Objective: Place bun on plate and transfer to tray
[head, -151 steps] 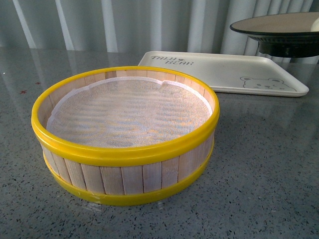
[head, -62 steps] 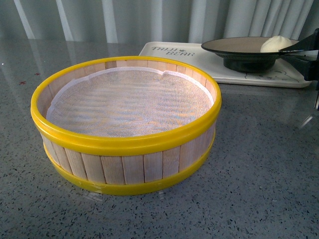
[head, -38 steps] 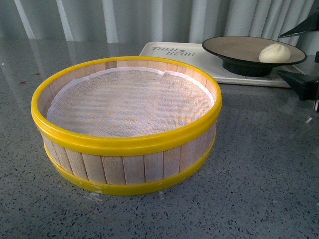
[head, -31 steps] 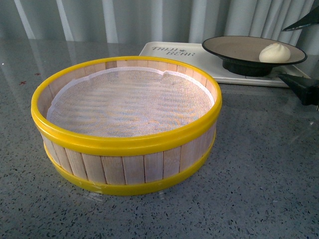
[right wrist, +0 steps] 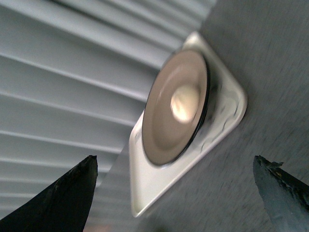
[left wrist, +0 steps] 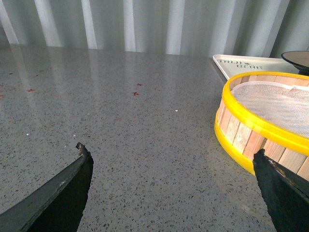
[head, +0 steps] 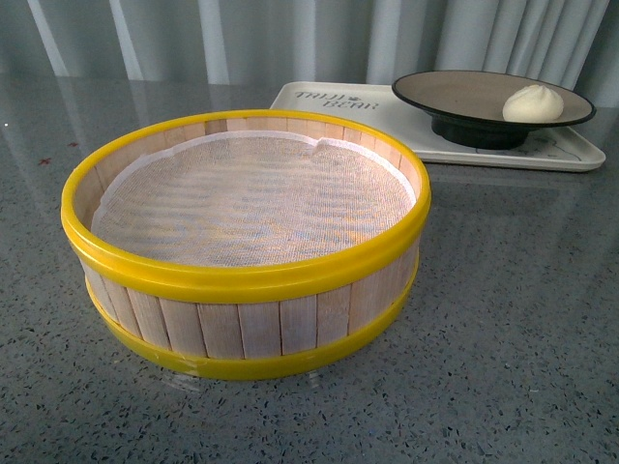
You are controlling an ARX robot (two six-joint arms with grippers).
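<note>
The bun (head: 533, 101) sat on the plate (head: 455, 97), which stood on the tray (head: 387, 106), ahead of the spread, empty right gripper (right wrist: 174, 193). The left gripper (left wrist: 174, 193) was likewise spread. The bun probably handles soft; the rigid plate is best gripped by its rim.

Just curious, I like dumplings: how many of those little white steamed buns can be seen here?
1. The small white pleated steamed bun sits on the black-rimmed round plate. None shows in the yellow-rimmed wooden steamer basket.
</note>
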